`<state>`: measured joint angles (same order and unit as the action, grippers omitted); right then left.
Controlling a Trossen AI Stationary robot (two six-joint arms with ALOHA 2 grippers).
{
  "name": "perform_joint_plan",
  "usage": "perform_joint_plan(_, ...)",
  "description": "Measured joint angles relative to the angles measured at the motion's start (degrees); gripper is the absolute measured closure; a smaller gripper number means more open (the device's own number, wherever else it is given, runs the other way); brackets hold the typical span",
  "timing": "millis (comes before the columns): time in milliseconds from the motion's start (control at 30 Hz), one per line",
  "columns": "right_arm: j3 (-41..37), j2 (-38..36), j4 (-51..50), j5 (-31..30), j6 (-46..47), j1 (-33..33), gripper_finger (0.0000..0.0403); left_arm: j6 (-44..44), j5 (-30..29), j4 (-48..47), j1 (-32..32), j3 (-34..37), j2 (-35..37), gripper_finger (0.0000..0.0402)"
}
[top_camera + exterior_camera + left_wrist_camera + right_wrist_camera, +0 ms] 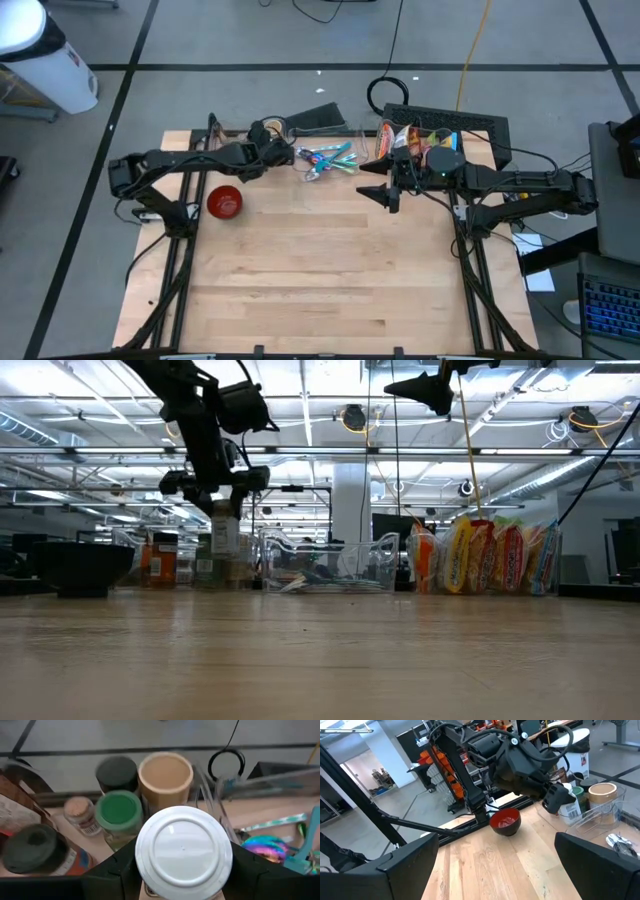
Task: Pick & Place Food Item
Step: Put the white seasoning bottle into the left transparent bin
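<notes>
White jar lid [183, 853] between left tool [182, 870] fingers, label in low and right wrist views; right tool [495, 865] wide.

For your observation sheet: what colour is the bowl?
Red bowl, clearest in the high view.

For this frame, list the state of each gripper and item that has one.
Left gripper: shut on white-lidded jar, lifted off table.
Right gripper: open, empty, raised.
Red bowl: upright on the wooden table.
Green-lidded jar: upright, lid on.
</notes>
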<state>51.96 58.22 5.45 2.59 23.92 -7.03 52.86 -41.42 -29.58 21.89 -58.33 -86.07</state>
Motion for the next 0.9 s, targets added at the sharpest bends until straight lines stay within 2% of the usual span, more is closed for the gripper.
perform_joint_plan(367,0.0,0.0,-0.2,0.0,1.7,0.0,0.0009,1.7,2.1,0.4,0.0,0.0,-4.6,0.0198)
perform_joint_plan(900,0.0,0.0,-0.1,0.0,3.9,0.0,0.0009,3.3,2.5,0.2,0.1,-0.2,-7.7,0.0198)
